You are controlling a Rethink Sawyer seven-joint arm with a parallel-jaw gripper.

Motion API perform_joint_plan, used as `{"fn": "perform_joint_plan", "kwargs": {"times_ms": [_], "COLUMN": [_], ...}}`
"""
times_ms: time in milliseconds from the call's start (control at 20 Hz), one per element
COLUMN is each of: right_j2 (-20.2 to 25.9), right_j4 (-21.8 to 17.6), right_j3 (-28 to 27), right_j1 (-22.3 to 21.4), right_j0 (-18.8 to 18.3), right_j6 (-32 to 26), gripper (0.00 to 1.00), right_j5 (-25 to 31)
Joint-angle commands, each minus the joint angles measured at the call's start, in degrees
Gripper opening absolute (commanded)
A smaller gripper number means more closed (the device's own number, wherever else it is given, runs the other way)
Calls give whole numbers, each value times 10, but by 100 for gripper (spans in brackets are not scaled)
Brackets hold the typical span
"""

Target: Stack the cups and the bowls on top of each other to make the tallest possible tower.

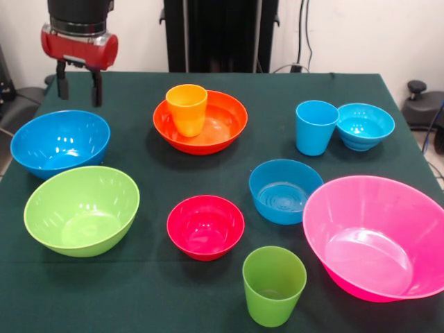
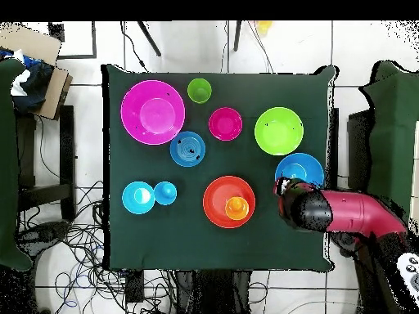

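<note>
All cups and bowls stand apart on the green table, except the orange cup [image 1: 186,109], which stands upright inside the wide orange bowl [image 1: 225,128]. The light blue cup [image 1: 316,127] stands beside the small turquoise bowl [image 1: 365,125]. The green cup [image 1: 273,284] stands at the near edge. The medium blue bowl [image 1: 284,191], small red bowl [image 1: 205,226], large pink bowl [image 1: 378,236], lime green bowl [image 1: 82,209] and large blue bowl [image 1: 60,142] all sit open side up. My gripper [image 1: 80,89] hangs open and empty above the far left corner, behind the large blue bowl [image 2: 301,168].
The table's edges [image 1: 208,75] lie close around the objects. In the overhead view the red arm [image 2: 352,217] reaches in from the right side, and chairs and cables surround the table.
</note>
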Motion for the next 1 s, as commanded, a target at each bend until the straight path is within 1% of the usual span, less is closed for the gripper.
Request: {"fn": "perform_joint_plan", "kwargs": {"times_ms": [50,500,700,850,1000], "right_j2": [33,11,-1,-6,-5], "right_j4": [-17,0,2,3,3], "right_j3": [-41,-34,-35,-35,-32], "right_j1": [24,9,9,10,11], "right_j0": [37,72,88,92,86], "right_j6": [-66,-25,-6,-5,-13], "gripper": [100,100,100,100,100], "right_j5": [52,63,61,58,54]}}
